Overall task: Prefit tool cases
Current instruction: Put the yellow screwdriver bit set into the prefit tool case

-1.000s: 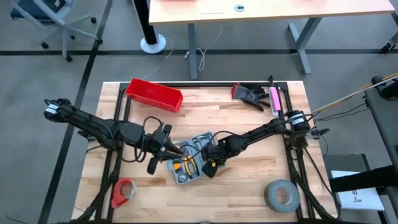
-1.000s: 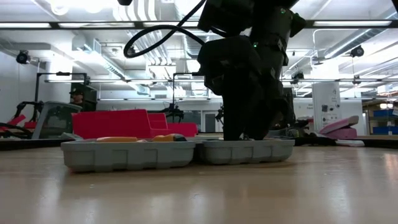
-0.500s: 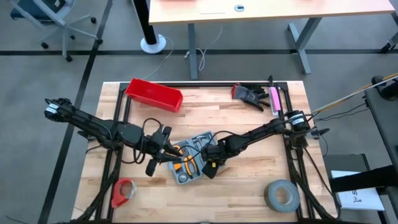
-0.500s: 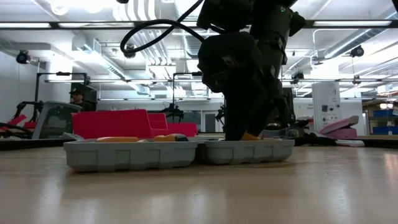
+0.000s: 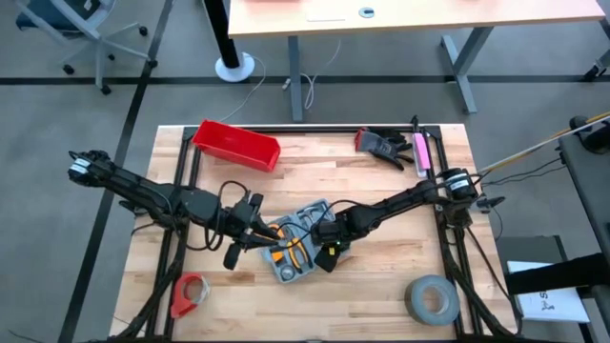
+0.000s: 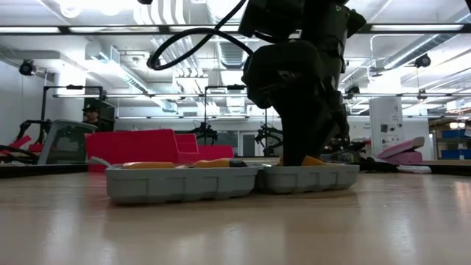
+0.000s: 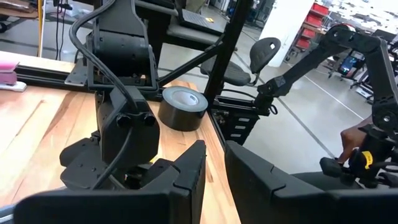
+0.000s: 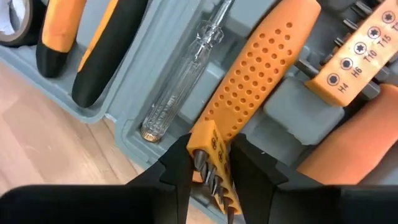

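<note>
A: What's on the bench [image 5: 381, 276]?
B: The tool case [image 5: 297, 243] lies open and flat near its middle, between both arms. A red bin [image 5: 236, 145] sits at the far left, a grey tape roll [image 5: 431, 299] at the near right.
A: And the right gripper [image 8: 208, 163]?
B: Down in the case, fingers pinching an orange holder of bits [image 8: 214, 168], beside a clear screwdriver [image 8: 180, 84].
A: The left gripper [image 7: 212, 171]?
B: High above the case's left edge, fingers slightly spread, holding nothing.
</note>
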{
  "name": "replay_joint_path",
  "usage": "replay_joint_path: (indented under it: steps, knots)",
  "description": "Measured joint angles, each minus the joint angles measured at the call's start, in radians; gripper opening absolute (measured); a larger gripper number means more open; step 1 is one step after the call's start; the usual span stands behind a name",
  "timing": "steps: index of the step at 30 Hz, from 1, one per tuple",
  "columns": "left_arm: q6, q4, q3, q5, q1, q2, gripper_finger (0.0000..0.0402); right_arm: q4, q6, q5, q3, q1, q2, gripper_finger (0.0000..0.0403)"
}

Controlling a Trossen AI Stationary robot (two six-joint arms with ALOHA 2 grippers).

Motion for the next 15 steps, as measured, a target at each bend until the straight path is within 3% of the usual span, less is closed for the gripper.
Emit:
replay_joint_path:
  steps: [15]
  knots:
    - [-0.003, 0.002, 0.0, -0.001, 0.0, 0.001, 0.0066, -0.09, -0.055, 0.04, -0.003, -0.005, -0.035, 0.0022]
